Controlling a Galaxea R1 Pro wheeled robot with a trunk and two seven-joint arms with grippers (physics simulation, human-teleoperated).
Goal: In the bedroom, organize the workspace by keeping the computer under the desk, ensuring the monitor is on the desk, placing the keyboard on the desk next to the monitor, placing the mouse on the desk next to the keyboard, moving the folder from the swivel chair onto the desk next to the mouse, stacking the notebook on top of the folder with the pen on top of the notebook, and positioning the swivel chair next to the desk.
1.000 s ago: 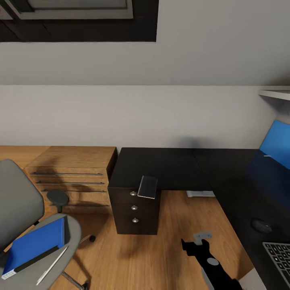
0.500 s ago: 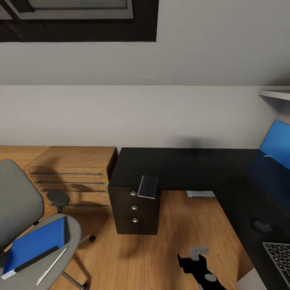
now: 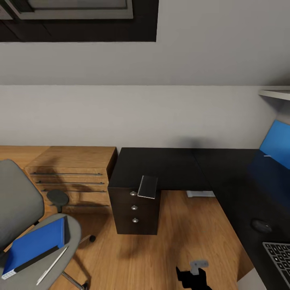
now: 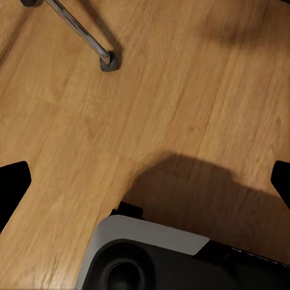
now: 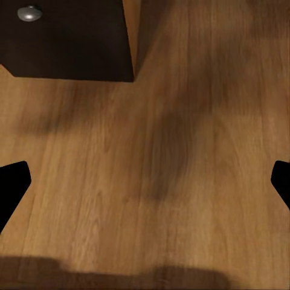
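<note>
We are seeing the folder [image 3: 34,245] lying on the chair [image 3: 24,225] seat at near left with the pen [image 3: 52,265] beside it, mouse [image 3: 261,225] and keyboard [image 3: 280,254] sitting on the desk [image 3: 169,167] at right, both our grippers' jaws spread wide over bare wood floor [image 5: 181,151], left gripper [image 4: 145,181], right gripper [image 5: 145,181].

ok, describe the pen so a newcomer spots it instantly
Find the grey swivel chair left of the wooden dresser. On its seat lies a blue folder; the pen sits alongside the folder's dark spine, a thin pale stick.

Right claw [image 3: 192,274] low, pointing down, fingers wide apart; left claw [image 4: 145,181] likewise spread.
</note>
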